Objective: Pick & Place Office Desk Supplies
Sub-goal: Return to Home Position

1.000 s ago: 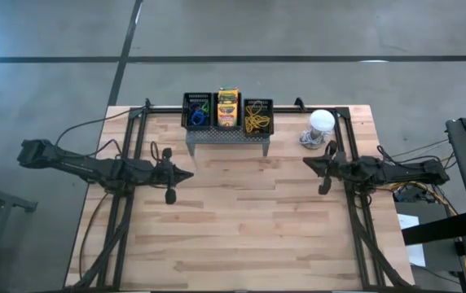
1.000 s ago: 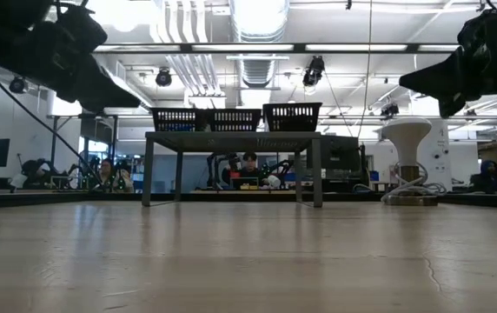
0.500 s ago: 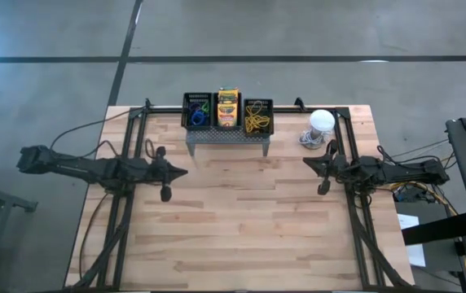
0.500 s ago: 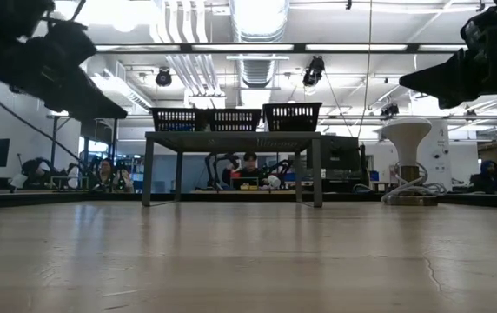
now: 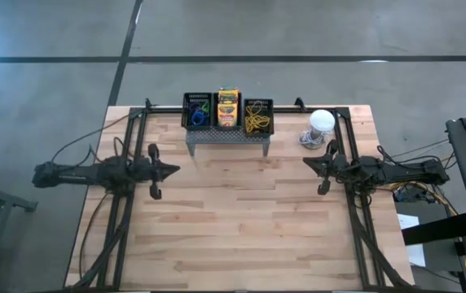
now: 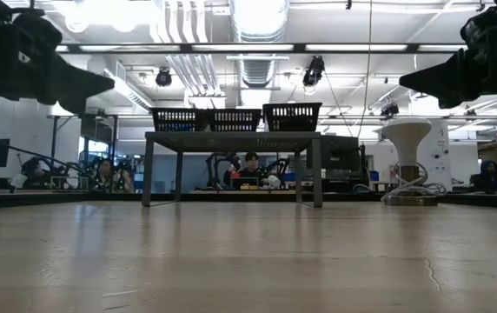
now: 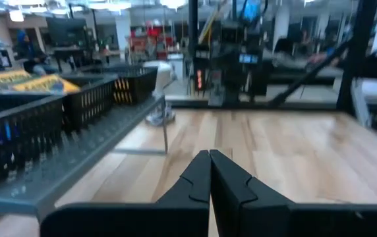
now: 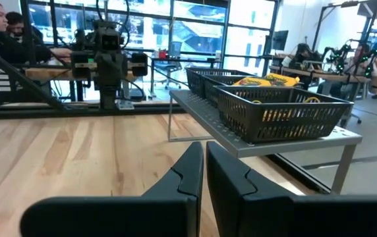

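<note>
Three small black mesh bins stand in a row on the grey perforated stand (image 5: 228, 137) at the table's far edge. The left bin (image 5: 197, 111) holds blue and green loops, the middle bin (image 5: 228, 108) yellow-and-green crayon boxes, the right bin (image 5: 258, 116) yellow loops. My left gripper (image 5: 176, 169) hovers shut above the table, left of the stand and nearer than it; its fingers (image 7: 209, 158) meet in the left wrist view. My right gripper (image 5: 306, 163) hovers shut to the stand's right, fingers together (image 8: 203, 148). Both are empty.
A white round-topped object (image 5: 321, 122) stands on the table right of the stand, close to my right arm. Black frame rails (image 5: 127, 138) run along the table's left and right sides. Bare wood (image 5: 241, 220) stretches between the arms and toward the near edge. People sit in the room beyond.
My left arm has drawn back toward the table's left edge, and its gripper has risen a little in the low view, staying shut. The right arm and the bins have kept still.
</note>
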Robot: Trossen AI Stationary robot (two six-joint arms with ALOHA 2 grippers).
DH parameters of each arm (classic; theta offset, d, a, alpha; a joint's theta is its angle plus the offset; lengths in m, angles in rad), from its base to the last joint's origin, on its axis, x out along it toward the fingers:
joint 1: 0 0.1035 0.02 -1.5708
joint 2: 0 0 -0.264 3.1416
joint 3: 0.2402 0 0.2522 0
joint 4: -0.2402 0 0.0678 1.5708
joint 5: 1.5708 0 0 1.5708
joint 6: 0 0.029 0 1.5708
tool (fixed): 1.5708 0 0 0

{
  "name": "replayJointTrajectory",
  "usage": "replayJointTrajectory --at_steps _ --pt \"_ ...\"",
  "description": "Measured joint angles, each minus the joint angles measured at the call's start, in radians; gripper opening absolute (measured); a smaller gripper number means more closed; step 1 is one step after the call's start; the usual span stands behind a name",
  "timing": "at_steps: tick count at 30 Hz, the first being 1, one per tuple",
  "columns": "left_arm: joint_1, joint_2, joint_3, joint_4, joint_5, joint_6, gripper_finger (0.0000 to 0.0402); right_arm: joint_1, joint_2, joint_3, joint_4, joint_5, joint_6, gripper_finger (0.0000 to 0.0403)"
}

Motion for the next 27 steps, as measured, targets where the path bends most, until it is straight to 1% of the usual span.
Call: replayJointTrajectory --at_steps 2,6,10,13,16,20,24,27 --pt "0.0 -0.026 0.0 0.001 0.0 -0.01 0.0004 0.0 0.0 0.0 0.0 0.0 0.001 0.0018" --pt "0.0 -0.039 -0.001 -0.001 0.006 -0.013 0.0004 0.0 0.0 0.0 0.0 0.0 0.002 0.0018" --pt "0.0 -0.041 -0.001 -0.007 0.047 -0.056 0.0004 0.0 0.0 0.0 0.0 0.0 0.002 0.0018" --pt "0.0 -0.066 -0.001 -0.011 0.073 -0.096 0.0004 0.0 0.0 0.0 0.0 0.0 0.0 0.0018" --pt "-0.001 -0.071 -0.001 -0.017 0.103 -0.093 0.0004 0.0 0.0 0.0 0.0 0.0 0.002 0.0018" --pt "-0.001 -0.071 -0.002 -0.017 0.106 -0.087 0.0004 0.0 0.0 0.0 0.0 0.0 0.003 0.0018" --pt "-0.001 -0.071 -0.002 -0.018 0.108 -0.011 0.0004 0.0 0.0 0.0 0.0 0.0 0.001 0.0018" --pt "0.0 -0.071 -0.002 -0.02 0.122 -0.032 0.0004 0.0 0.0 0.0 0.0 0.0 0.0 0.0018"
